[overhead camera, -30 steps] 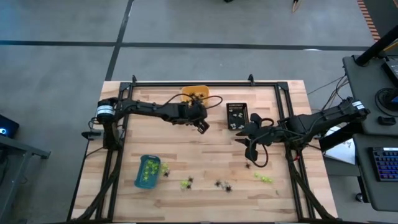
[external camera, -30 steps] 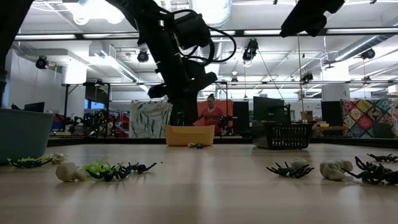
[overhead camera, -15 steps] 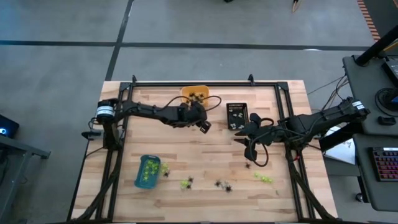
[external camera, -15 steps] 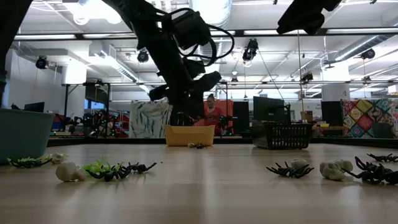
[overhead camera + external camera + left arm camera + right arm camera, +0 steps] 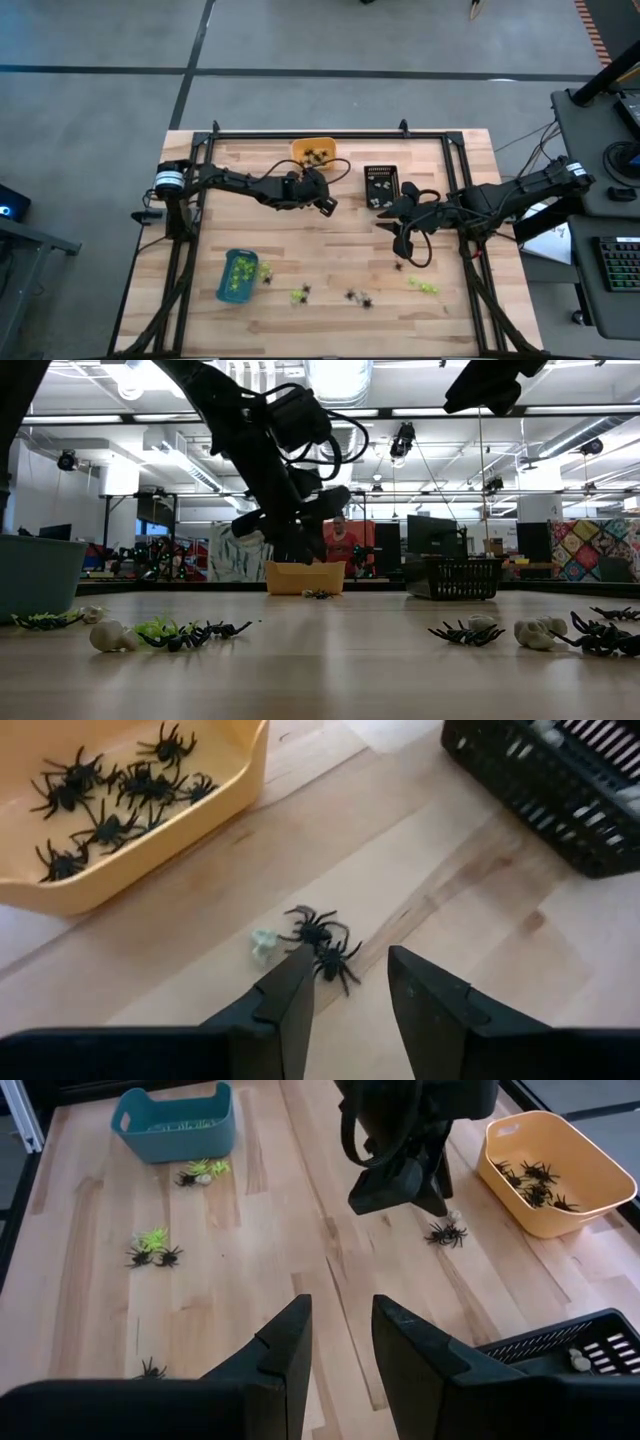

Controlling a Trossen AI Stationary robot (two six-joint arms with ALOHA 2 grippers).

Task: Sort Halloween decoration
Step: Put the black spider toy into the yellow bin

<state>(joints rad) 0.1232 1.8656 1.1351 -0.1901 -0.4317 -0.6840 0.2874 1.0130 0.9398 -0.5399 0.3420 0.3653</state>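
Left claw (image 5: 345,982) above two black spiders (image 5: 322,942) beside the orange tray (image 5: 215,815).
Its fingers are spread, holding nothing; right claw (image 5: 340,1342), fingers parted and empty, waits near the black basket (image 5: 380,183); other trinkets (image 5: 358,296) dot the surface's (image 5: 330,250) near side.

The left arm reaches across the back half of the worktop (image 5: 300,225), its tool (image 5: 345,985) pointing down with fingers parted and nothing between them. The right arm stretches inward from its side, its tool (image 5: 340,1345) hanging with fingers apart, empty.
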